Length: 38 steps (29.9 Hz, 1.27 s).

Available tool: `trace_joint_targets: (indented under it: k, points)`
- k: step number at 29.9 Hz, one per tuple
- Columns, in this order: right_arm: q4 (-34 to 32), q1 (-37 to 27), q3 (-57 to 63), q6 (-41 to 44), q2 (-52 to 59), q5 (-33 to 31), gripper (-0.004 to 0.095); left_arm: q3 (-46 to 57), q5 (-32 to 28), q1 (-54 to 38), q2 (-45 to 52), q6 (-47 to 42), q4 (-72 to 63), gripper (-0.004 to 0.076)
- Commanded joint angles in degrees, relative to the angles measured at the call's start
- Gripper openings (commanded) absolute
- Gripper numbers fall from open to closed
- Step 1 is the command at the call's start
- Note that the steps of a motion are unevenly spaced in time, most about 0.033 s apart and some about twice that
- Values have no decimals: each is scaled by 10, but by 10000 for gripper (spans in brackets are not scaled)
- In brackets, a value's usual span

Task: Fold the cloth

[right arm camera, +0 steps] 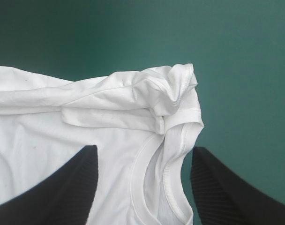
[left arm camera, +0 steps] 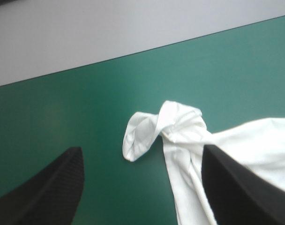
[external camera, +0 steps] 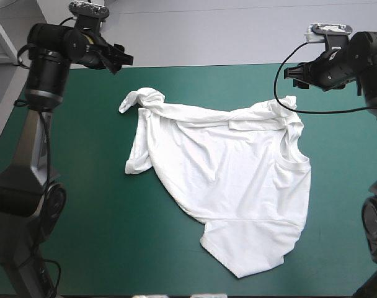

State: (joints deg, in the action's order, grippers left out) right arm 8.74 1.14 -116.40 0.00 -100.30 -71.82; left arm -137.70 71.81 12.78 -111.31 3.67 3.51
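A white T-shirt (external camera: 226,180) lies half-spread and rumpled on the teal-green table (external camera: 83,217), while the left fingers (left arm camera: 53,187) and right fingers (right arm camera: 63,187) hang spread apart near its two bunched far corners (holding nothing), seemingly poised to pinch and straighten it before folding

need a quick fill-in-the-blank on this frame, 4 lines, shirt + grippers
1. The cover under the T-shirt is ____ in colour.
2. The left gripper has its fingers ____.
3. The right gripper, raised near the table's far edge, holds ____.
4. The collar of the T-shirt lies on the side of the ____ arm.

Missing words: teal-green; open; nothing; right.
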Motion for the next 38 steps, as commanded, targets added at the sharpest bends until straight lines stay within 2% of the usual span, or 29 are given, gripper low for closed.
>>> trace_joint_targets:
  k: [1,7,12,15,26,33,38]
  points:
    - [1,-5,24,0,84,3,554,94,21,-2,127,-9,6,514]
    - [1,-5,109,9,163,3,554,281,20,1,269,-11,-12,504]
    - [0,-5,202,9,232,3,554,384,20,1,345,-14,-35,465]
    - [-22,-5,262,17,260,3,554,426,20,1,362,-13,-39,457]
    - [-48,-5,347,13,205,5,554,453,6,1,351,-6,-39,457]
    - [-45,-5,353,15,117,37,554,453,-15,1,351,-5,-29,457]
    - [-45,-5,418,18,88,88,554,453,-12,1,351,-5,-29,457]
